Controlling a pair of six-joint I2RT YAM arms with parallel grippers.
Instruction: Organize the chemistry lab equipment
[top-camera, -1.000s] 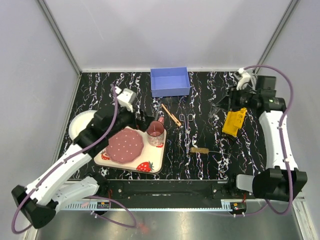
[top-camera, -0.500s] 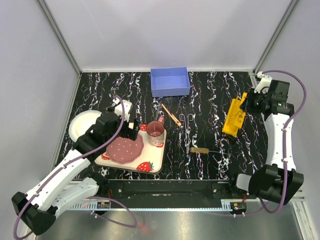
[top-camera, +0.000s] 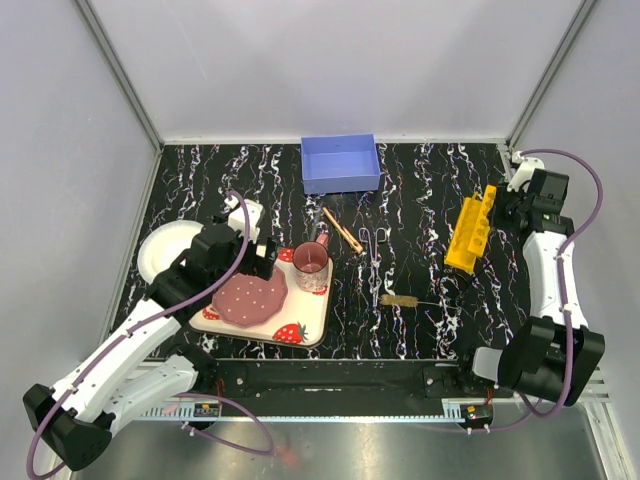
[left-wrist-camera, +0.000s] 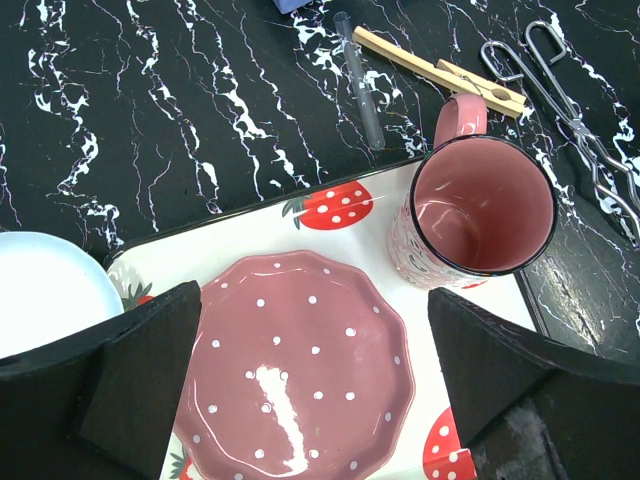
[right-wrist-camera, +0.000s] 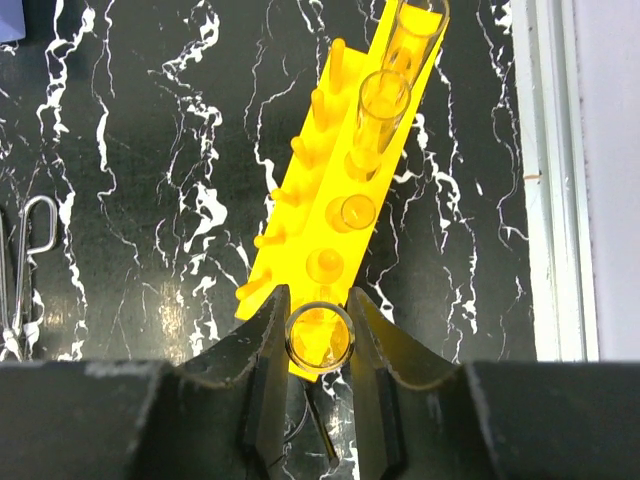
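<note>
My right gripper (right-wrist-camera: 320, 335) is shut on an upright clear glass tube (right-wrist-camera: 320, 338), held over the near end of the long yellow holed rack (right-wrist-camera: 340, 190). Two more tubes (right-wrist-camera: 384, 96) stand in the rack's far holes. In the top view the rack (top-camera: 470, 232) lies at the right, beside my right gripper (top-camera: 512, 205). My left gripper (left-wrist-camera: 315, 380) is open over the pink plate (left-wrist-camera: 300, 370). A tan wooden clamp (left-wrist-camera: 440, 70), a loose clear tube (left-wrist-camera: 358, 80) and metal forceps (left-wrist-camera: 585, 110) lie beyond the tray. The wire brush (top-camera: 400, 300) lies mid-table.
The strawberry-print tray (top-camera: 310, 328) holds the plate and a pink cup (top-camera: 311, 266). A white bowl (top-camera: 160, 250) sits at the left and a blue box (top-camera: 340, 163) at the back. The table's right edge rail (right-wrist-camera: 555, 180) runs close to the rack.
My right arm has swung right and down. My left arm came down and in over the tray, then held still.
</note>
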